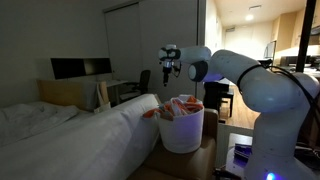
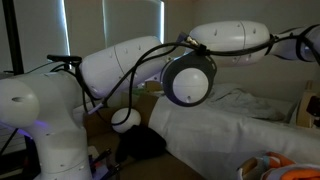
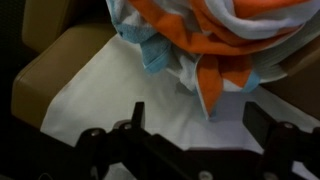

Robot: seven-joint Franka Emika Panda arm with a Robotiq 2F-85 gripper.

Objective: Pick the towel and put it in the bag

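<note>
I have my white rounded arm [image 1: 250, 85] rising from the lower right of the frame and bending toward upper centre. There its black two-finger gripper [image 1: 170, 62] hangs, jaws spread wide and empty.

towel [image 3: 210, 35] ahead of the jaws: soft cloth | bag [image 1: 182, 130]: white, soft, matt | arm [image 1: 275, 90]: white plastic, shiny, smooth | bed cover [image 1: 80, 135]: white cloth, matt | jaws: dark, matt

towel [image 3: 215, 40]: cut off by wrist view's top edge | gripper [image 3: 195, 112]: dark, blurred, cut off below | arm [image 2: 190, 70]: hides room behind
</note>
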